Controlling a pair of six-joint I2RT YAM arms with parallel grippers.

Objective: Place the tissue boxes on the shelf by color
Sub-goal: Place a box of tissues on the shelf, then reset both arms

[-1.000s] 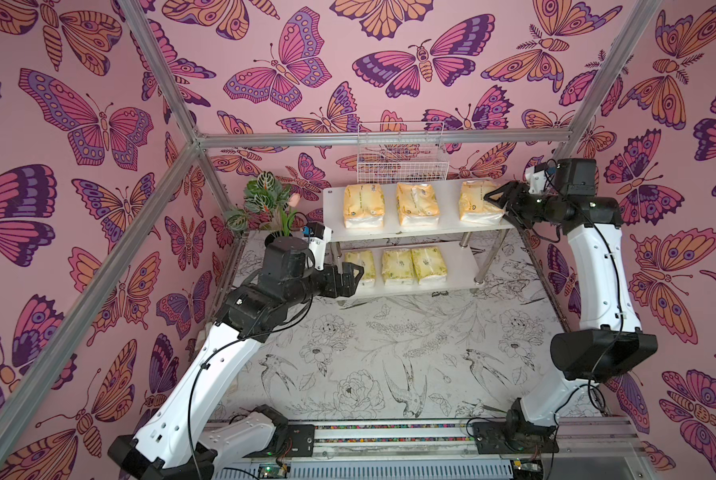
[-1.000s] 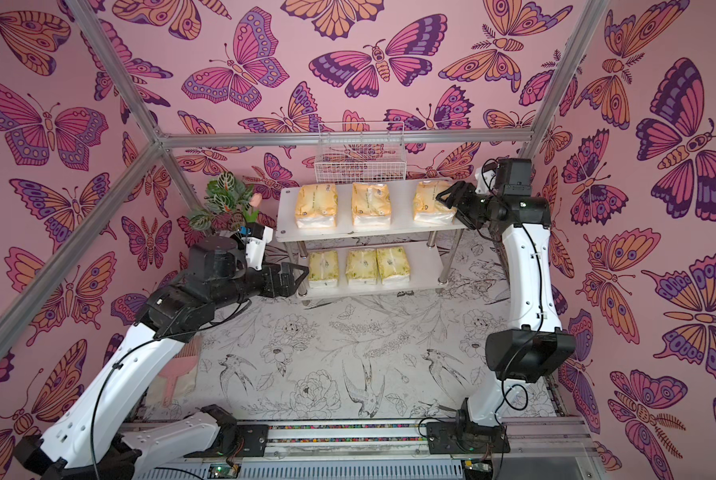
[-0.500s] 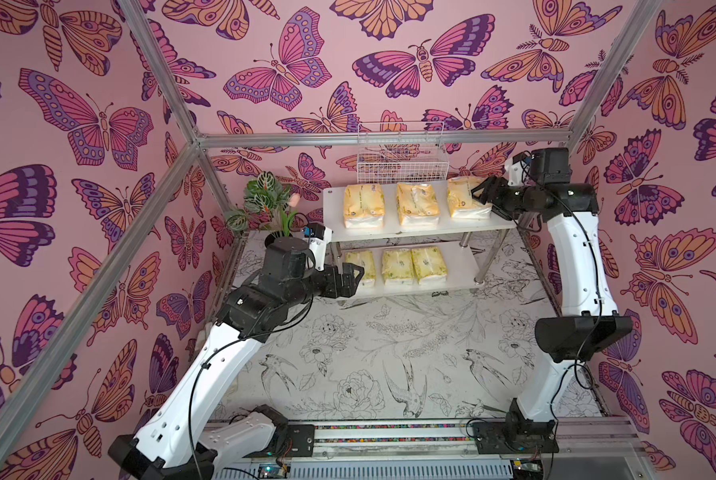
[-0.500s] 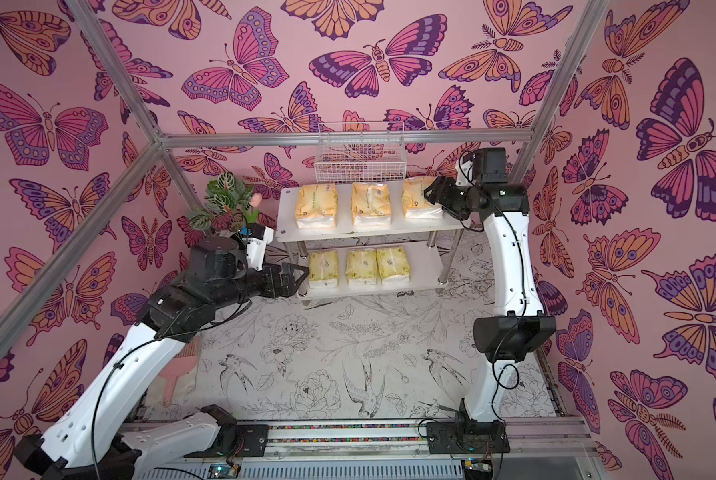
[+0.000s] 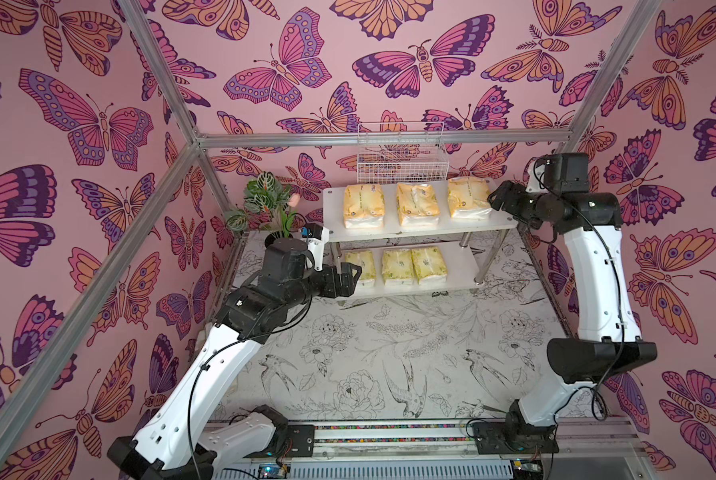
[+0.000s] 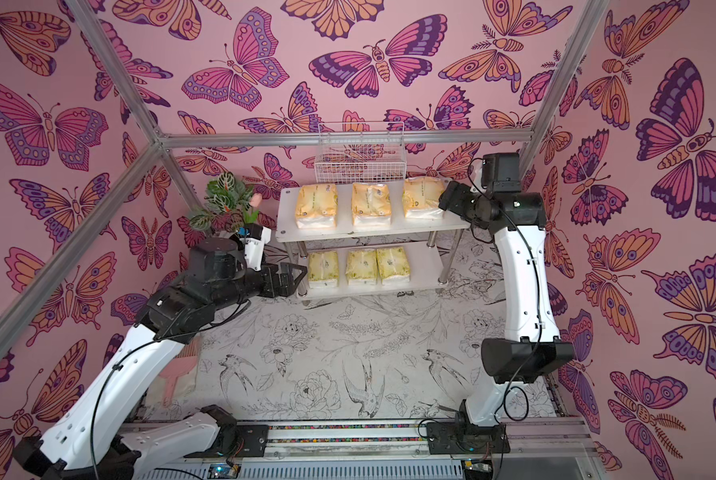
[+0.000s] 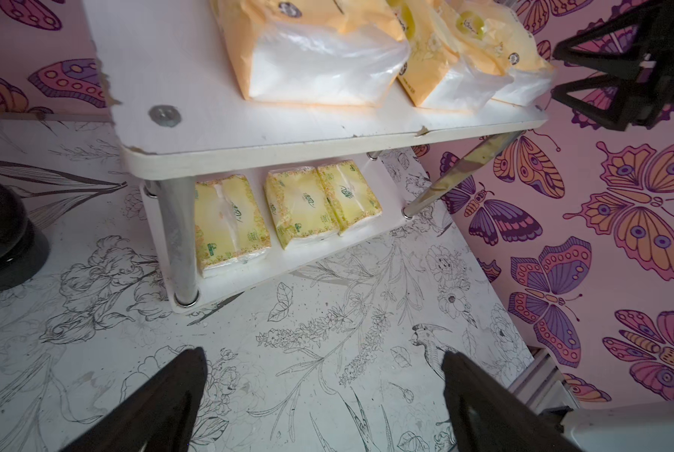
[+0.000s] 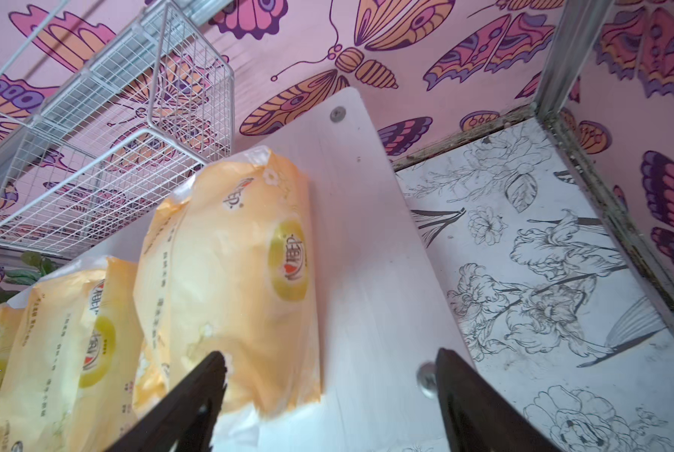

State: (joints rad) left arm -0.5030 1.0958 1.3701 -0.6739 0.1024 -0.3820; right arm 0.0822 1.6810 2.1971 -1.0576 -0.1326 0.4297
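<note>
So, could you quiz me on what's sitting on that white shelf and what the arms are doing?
1. True or false: all three orange-yellow packs lie on the top tier of the shelf.
2. How many pale yellow-green packs sit on the lower tier?
3. The right tool is: A) clamped on a pack, B) open, holding nothing, C) out of view.
Key: 1 true; 2 three; 3 B.

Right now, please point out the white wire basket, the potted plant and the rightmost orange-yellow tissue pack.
white wire basket [image 5: 402, 172], a top view, front mesh wall
potted plant [image 5: 266, 189], a top view, striped leaf
rightmost orange-yellow tissue pack [image 5: 468, 197], a top view, upper face
</note>
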